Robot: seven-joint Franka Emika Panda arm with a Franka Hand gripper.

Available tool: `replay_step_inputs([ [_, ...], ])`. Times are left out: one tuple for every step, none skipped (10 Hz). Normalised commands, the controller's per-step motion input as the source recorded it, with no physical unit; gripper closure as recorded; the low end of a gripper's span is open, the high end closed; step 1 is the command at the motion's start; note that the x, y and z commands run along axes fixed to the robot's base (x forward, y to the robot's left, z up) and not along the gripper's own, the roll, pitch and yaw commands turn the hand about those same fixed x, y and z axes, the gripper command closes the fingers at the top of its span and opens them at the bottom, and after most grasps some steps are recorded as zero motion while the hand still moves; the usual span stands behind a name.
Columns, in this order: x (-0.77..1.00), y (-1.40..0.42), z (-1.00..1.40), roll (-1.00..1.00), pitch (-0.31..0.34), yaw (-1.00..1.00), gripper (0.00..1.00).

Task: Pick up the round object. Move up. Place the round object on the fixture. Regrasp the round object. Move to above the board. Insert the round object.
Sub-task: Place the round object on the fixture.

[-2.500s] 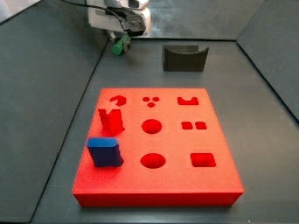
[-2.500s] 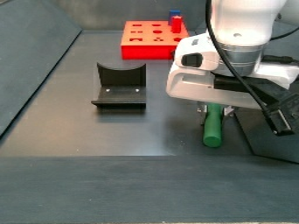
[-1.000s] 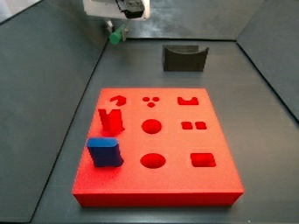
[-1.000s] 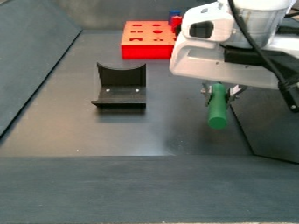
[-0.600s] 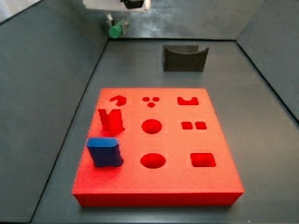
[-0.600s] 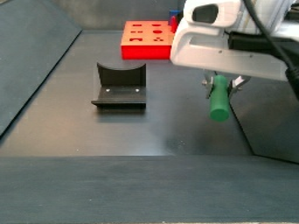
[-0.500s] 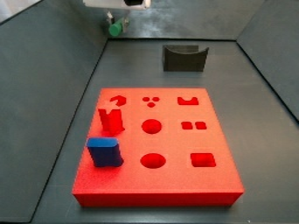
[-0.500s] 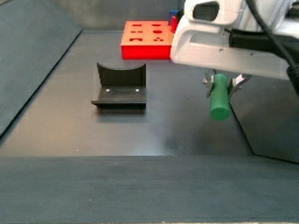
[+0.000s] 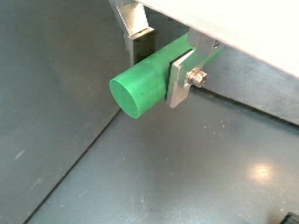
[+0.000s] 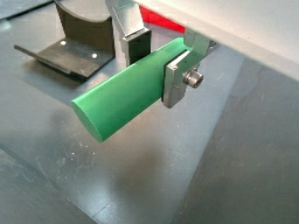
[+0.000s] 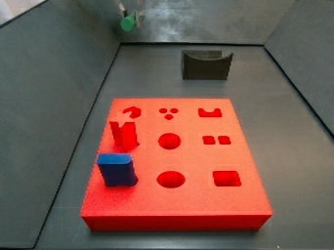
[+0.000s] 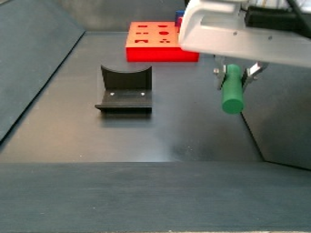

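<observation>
While aloft, gripper [image 9: 162, 54]-clamped smooth round object [image 9: 152, 80]

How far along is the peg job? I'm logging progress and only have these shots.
Done: the round object is picked up, clamped between the gripper fingers and hanging clear of the floor in a side view. In hand: the move up. Left: the fixture notch is empty, so placing, regrasping, moving above the board and inserting all remain; the blue block stands on the board.
</observation>
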Motion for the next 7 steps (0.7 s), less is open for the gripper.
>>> replay_step_inputs([
  [-0.04,0.0,1.0,0.09,0.095,0.01,1.0],
  [-0.04,0.0,1.0,0.1,0.09,0.01,1.0],
  [-0.04,0.0,1.0,0.1,0.092,0.01,1.0],
  [-0.04,0.0,0.87,0.1,0.093,0.02,1.0],
  [-0.03,0.0,0.76,0.1,0.094,0.01,1.0],
  [-0.03,0.0,0.63,0.1,0.095,0.01,1.0],
  [-0.02,0.0,0.52,0.09,0.095,0.01,1.0],
])
